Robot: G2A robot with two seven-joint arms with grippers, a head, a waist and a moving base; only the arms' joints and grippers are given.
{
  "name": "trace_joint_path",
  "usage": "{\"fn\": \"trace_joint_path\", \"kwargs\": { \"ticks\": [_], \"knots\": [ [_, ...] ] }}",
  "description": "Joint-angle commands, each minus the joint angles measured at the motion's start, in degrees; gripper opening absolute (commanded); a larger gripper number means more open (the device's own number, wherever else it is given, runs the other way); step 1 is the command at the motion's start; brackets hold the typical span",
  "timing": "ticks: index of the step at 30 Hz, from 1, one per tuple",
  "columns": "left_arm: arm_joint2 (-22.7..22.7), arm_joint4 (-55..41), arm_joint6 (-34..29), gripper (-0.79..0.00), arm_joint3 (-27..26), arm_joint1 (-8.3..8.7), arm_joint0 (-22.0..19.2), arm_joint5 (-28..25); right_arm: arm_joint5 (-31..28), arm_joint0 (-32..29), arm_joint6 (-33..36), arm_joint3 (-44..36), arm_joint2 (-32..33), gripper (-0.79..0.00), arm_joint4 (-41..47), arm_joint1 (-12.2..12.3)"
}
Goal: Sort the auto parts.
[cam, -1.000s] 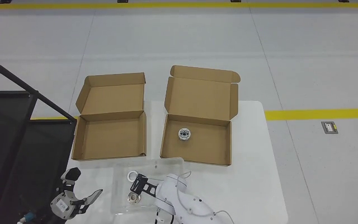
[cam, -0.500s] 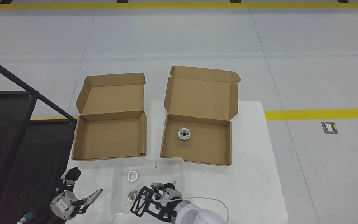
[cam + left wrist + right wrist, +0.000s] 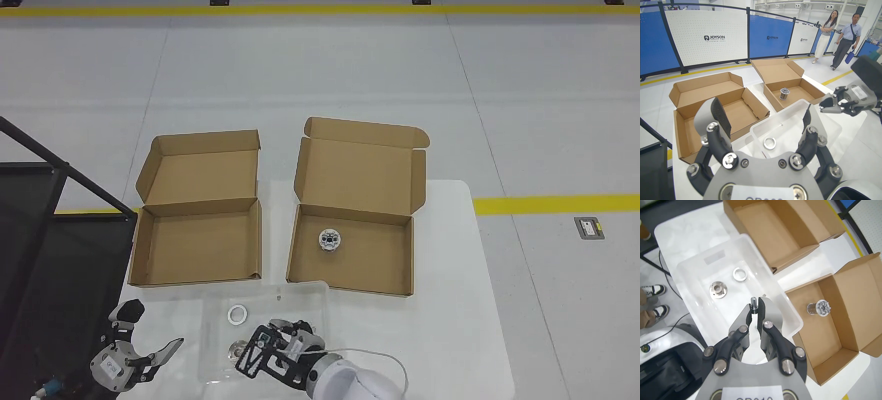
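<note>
Right claw (image 3: 755, 306) is clenched on a short threaded steel bolt (image 3: 753, 303), which is held over the clear plastic bin (image 3: 696, 285) at the 6 o'clock edge of the white table (image 3: 450, 330). Left claw (image 3: 762, 111) is released, jaws spread wide, and is located at the bin's 9 o'clock. Two parts are seen in the bin: a silver metal ring (image 3: 734, 274) and, at its 6 o'clock, a round flanged steel hub (image 3: 718, 290), not touching. One grey toothed cylindrical part (image 3: 819, 308) is stood on end in the right brown cardboard box (image 3: 370, 260) at the table's 12 o'clock. The left brown cardboard box (image 3: 195, 245) is placed at 10 o'clock, lid open.
</note>
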Motion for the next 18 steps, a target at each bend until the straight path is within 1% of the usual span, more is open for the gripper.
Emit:
{"fn": "trace_joint_path", "kwargs": {
  "ticks": [1, 3, 7, 9, 12, 14, 18],
  "knots": [
    [0.00, 0.00, 0.00, 0.000, 0.00, 0.00, 0.00, 0.00, -2.40, 0.28, -6.96, -0.90, 3.09, -0.785, 4.18, 0.43],
    [0.00, 0.00, 0.00, 0.000, 0.00, 0.00, 0.00, 0.00, -7.92, 0.31, -13.94, -1.16, 6.95, -0.785, 9.63, 1.10],
    [0.00, 0.00, 0.00, 0.000, 0.00, 0.00, 0.00, 0.00, -20.79, 0.91, -25.30, 0.21, 14.68, -0.785, 17.59, 2.68],
    [0.00, 0.00, 0.00, 0.000, 0.00, 0.00, 0.00, 0.00, -26.64, 1.32, -31.87, 1.00, 17.87, -0.785, 19.69, 3.46],
    [0.00, 0.00, 0.00, 0.000, 0.00, 0.00, 0.00, 0.00, -33.06, 1.79, -39.14, 4.13, 21.80, -0.785, 21.46, 4.51],
    [0.00, 0.00, 0.00, 0.000, 0.00, 0.00, 0.00, 0.00, -34.21, 2.76, -40.65, 6.62, 23.09, -0.785, 21.75, 5.03],
    [0.00, 0.00, 0.00, 0.000, 0.00, 0.00, 0.00, 0.00, -30.56, 5.07, -37.02, 10.69, 23.94, -0.785, 22.38, 5.36]
  ]
}}
